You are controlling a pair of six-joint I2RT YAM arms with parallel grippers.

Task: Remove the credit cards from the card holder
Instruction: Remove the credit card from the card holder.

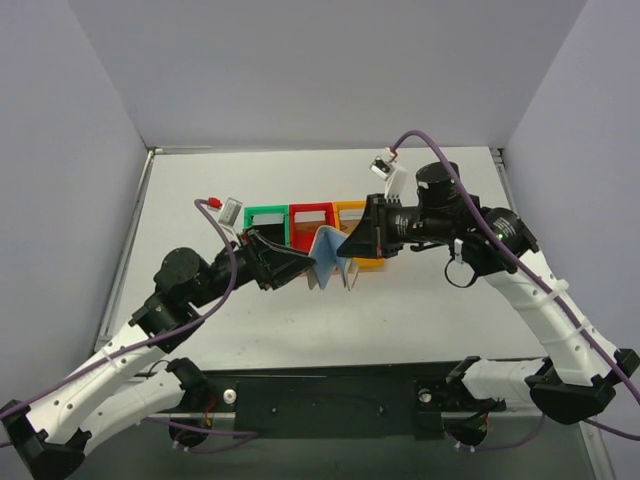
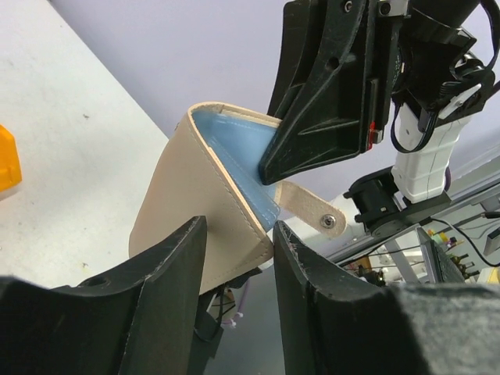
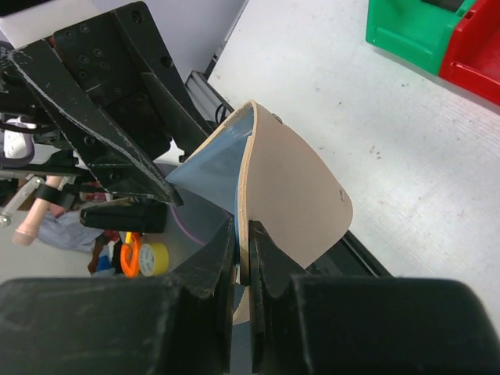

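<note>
Here, the tan card holder (image 1: 330, 262) hangs spread open off the white table (image 1: 420, 320), just in front of a row of coloured bins (image 1: 310, 207), caught between two robot arms. The right gripper (image 3: 244, 234) is pinched tight on the edge of one flap (one finger lies against the light blue lining). The left gripper (image 2: 238, 234) has its jaws partly apart with the other flap between them; whether they press on it cannot be told. The snap tab (image 2: 312, 211) juts out beside the right finger.
</note>
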